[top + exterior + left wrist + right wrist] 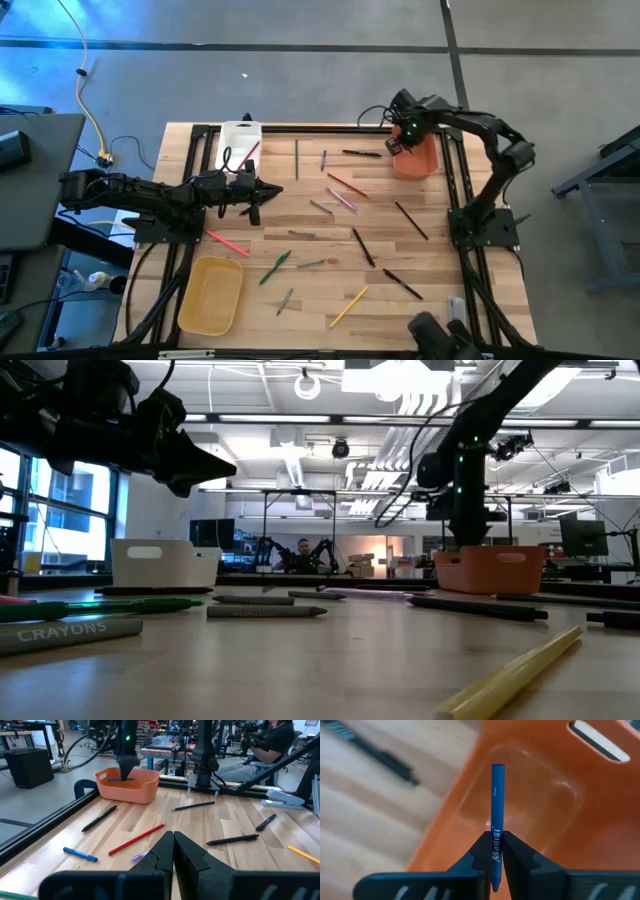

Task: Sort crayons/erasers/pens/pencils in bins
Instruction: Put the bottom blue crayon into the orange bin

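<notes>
A light wooden worktop (440, 280) with a black metal frame (457, 215) stood on a grey floor (300, 70). A yellow cable (88, 90) trailed across that floor. Beyond the worktop, a seated person (272, 742) worked among benches under ceiling lights (400, 378).

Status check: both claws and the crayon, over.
Right claw shut on blue crayon, poised over orange bin. Left claw shut, empty, above table near white bin. Nothing blocking the drop.
</notes>
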{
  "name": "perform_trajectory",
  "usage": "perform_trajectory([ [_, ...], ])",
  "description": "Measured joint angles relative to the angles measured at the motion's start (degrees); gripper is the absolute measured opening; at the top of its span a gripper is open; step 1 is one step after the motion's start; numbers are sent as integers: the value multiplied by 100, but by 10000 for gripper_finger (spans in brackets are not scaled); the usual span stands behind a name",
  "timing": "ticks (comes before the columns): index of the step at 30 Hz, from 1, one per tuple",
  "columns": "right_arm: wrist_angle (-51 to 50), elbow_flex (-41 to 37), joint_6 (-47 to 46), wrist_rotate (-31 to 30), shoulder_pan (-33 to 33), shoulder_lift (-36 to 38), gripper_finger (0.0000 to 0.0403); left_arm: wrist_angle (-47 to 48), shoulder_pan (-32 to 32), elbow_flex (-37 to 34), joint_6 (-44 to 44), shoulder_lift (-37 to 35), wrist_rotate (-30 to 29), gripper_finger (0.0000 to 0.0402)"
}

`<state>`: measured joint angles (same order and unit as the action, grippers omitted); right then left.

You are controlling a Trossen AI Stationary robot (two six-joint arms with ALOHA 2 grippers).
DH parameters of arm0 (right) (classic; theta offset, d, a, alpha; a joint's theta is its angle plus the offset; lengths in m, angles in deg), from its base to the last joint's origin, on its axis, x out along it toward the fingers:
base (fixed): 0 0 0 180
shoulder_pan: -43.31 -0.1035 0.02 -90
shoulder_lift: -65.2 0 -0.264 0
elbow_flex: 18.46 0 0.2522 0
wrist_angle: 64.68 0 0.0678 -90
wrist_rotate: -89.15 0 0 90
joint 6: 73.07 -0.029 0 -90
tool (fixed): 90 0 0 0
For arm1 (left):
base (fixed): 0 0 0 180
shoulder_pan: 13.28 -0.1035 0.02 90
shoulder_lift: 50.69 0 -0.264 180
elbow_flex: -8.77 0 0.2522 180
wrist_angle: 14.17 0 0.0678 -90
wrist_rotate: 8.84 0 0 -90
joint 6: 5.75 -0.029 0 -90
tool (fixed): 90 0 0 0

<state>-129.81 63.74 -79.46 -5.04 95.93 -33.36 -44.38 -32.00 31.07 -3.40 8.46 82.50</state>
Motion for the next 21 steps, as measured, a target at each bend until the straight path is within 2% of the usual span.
perform_trajectory([
  [9,328,0,-107,12,257,-844,23,92,0,0,-95,1,-2,0],
  [21,585,0,-102,-8,300,-995,24,75,0,0,-105,1,-48,0],
])
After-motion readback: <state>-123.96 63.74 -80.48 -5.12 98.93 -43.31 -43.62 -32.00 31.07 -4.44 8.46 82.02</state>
